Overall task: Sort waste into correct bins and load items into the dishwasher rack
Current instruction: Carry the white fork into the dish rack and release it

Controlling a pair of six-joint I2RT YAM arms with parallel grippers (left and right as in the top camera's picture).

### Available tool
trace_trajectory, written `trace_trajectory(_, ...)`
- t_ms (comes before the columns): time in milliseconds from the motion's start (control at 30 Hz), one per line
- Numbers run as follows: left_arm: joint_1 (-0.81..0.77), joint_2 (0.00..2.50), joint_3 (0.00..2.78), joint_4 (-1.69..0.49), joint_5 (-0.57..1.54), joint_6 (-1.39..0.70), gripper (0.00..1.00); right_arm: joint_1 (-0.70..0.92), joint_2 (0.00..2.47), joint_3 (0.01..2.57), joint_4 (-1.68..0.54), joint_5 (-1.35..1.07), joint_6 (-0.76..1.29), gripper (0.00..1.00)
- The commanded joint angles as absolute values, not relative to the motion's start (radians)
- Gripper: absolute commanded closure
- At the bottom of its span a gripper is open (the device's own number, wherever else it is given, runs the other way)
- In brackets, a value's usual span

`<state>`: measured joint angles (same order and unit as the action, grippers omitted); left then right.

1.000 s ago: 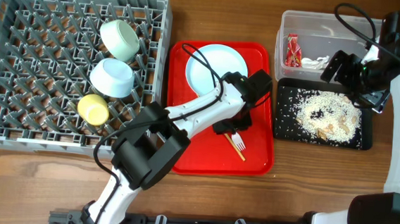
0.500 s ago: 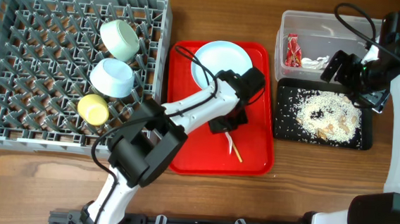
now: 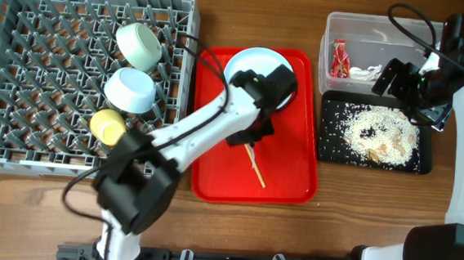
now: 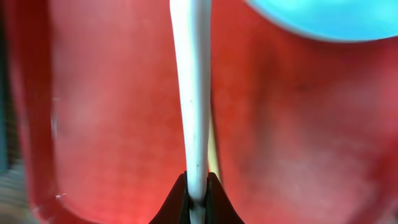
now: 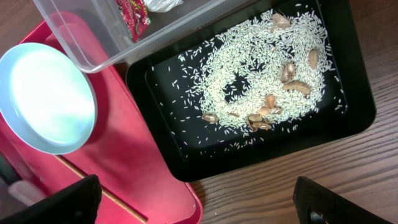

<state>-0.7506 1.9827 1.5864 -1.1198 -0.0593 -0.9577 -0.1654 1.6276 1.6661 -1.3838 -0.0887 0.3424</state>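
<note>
- Overhead: the grey rack (image 3: 19,131) sits on the left of the table (image 3: 356,225). A pale green bowl (image 3: 142,45), a pale blue dish (image 3: 131,89) and a yellow cup (image 3: 108,126) are in it.
- The red tray (image 3: 295,163) lies in the middle of the table. The white plate (image 3: 248,68) is at its far end. The chopstick (image 3: 255,168) lies loose on the red tray, nearer the front.
- The left pincer (image 3: 244,139) is low over the red tray, just in front of the plate. From up here I cannot tell what it holds.
- On the right, the clear tub (image 3: 378,30) holds the red-and-white wrapper (image 3: 339,59) and the white tissue scrap (image 3: 366,72).
- The black tray (image 3: 329,145) lies just in front of the tub. The rice (image 3: 375,128) with brown bits is spread in it.
- Left wrist: the left pincer is shut tight on the handle of the white fork (image 4: 193,93). The fork runs straight up the picture, over the red tray. A bit of the plate shows at the top right.
- Right wrist: the right pincer (image 5: 196,193) has its fingers (image 5: 68,202) wide apart, with nothing between them. It hangs high over the edge where the red tray and the black tray lie side by side. The plate, the tub, the wrapper and the rice all show below it.
</note>
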Motion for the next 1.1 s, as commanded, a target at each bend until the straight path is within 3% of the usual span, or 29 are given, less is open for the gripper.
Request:
trace_trajectory(0, -0.689, 1.896, 1.583, -1.124, -0.106, -0.826, 0.96, -0.165, 1.625, 1.677, -1.384, -0.089, 0.332, 0.0)
trace_trajectory(133, -0.55, 1.821, 1.583, -1.122, -0.107, -0.732, 0.96, -0.165, 1.625, 1.677, -1.385, -0.089, 0.332, 0.0)
trace_trajectory(300, -0.361, 1.796, 1.583, -1.087, -0.105, -0.379, 0.96, -0.165, 1.625, 1.677, -1.385, -0.089, 0.332, 0.0)
trace_trajectory(433, -0.258, 1.798, 1.583, -1.088, -0.102, -0.317, 0.96, -0.165, 1.625, 1.677, -1.385, -0.089, 0.332, 0.0)
trace_trajectory(633, -0.239, 1.837, 1.583, -1.069, -0.046, -0.16, 0.96, -0.165, 1.625, 1.677, -1.385, -0.089, 0.332, 0.0)
trace_trajectory(800, -0.233, 1.879, 1.583, -1.055, -0.051, -0.16, 0.94, -0.165, 1.625, 1.677, -1.386, -0.089, 0.332, 0.0)
trace_trajectory(833, -0.233, 1.88, 1.583, -1.055, -0.051, -0.16, 0.82, -0.165, 1.625, 1.677, -1.386, -0.089, 0.333, 0.0)
trace_trajectory(867, -0.233, 1.88, 1.583, -1.054, -0.051, -0.16, 0.57, -0.165, 1.625, 1.677, -1.386, -0.089, 0.332, 0.0)
trace_trajectory(933, -0.233, 1.879, 1.583, -1.055, -0.066, -0.16, 0.38, -0.165, 1.625, 1.677, -1.386, -0.089, 0.332, 0.0)
trace_trajectory(1000, -0.233, 1.877, 1.583, -1.056, -0.069, -0.161, 0.2, -0.165, 1.625, 1.677, -1.386, -0.089, 0.332, 0.0)
trace_trajectory(1067, -0.234, 1.86, 1.583, -1.056, -0.06, -0.165, 0.18, -0.165, 1.625, 1.677, -1.386, -0.089, 0.333, 0.0)
